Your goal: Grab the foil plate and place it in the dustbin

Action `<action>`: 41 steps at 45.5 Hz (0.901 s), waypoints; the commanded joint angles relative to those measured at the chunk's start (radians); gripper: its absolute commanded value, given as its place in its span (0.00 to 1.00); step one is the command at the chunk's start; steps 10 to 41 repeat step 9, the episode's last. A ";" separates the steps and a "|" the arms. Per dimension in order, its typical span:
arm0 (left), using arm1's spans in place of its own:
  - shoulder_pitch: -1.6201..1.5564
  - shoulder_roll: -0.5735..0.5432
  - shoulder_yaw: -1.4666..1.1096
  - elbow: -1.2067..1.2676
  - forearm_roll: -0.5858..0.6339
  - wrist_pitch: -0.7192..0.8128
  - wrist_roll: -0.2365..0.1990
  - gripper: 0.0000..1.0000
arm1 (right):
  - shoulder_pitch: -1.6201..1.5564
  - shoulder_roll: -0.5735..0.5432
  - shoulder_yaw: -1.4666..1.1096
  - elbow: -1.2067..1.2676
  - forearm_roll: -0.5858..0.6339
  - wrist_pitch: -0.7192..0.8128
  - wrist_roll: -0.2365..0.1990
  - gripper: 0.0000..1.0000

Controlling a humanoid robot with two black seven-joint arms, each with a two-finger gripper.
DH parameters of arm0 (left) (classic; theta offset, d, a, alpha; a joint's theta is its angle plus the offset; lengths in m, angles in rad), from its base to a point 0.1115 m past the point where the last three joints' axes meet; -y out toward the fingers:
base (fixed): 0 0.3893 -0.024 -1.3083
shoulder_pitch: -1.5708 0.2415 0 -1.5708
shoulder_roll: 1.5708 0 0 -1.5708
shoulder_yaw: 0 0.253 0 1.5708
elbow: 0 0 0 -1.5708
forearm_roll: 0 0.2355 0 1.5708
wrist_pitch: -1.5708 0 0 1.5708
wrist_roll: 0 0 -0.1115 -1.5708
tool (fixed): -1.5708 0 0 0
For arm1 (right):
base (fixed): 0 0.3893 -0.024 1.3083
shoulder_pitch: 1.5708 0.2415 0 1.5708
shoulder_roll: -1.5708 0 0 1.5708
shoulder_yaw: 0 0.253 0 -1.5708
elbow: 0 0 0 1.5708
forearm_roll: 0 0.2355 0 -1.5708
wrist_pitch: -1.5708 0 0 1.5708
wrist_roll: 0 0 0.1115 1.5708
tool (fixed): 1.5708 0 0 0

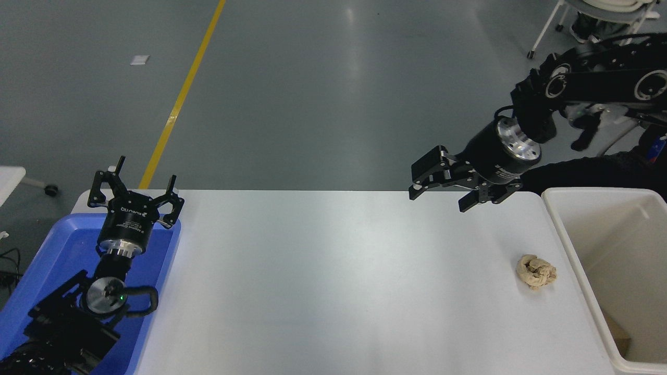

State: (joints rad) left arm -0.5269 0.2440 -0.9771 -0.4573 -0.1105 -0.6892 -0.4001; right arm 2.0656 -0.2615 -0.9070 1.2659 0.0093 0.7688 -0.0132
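- Looking for the foil plate turns up nothing: no silver tray shows on the table, in either gripper, or in the visible part of the dustbin, so where it lies cannot be told.
- That off-white bin stands against the table's right end; only bare inner walls and a brown scrap at the bottom corner show, and its lower part is cut off by the picture's edge.
- Above the table's far right edge hangs the right gripper, jaws spread wide and holding nothing, pointing left and away from the bin.
- Judging by this, the step in hand is either finding the plate or wrapping up; to do it well, I would check the bin's hidden floor before reaching anywhere, and pass over the paper ball, which is not the target.
- This crumpled tan ball sits on the table just beside the bin's left wall, well below the open jaws.
- Over the blue tray at the lower left the left gripper is parked, jaws wide and empty.
- White and otherwise bare, the tabletop glares faintly.
- Beyond it a grey floor carries a yellow line, with chair legs on castors at the upper right.
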 commanded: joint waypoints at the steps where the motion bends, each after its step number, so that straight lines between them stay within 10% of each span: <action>1: 0.001 0.000 0.000 0.000 0.000 0.002 0.000 1.00 | 0.116 0.105 -0.001 0.046 0.092 0.017 -0.001 1.00; 41: 0.001 0.000 0.000 0.000 -0.001 0.000 0.000 1.00 | 0.160 0.093 -0.006 0.052 0.093 0.017 -0.001 1.00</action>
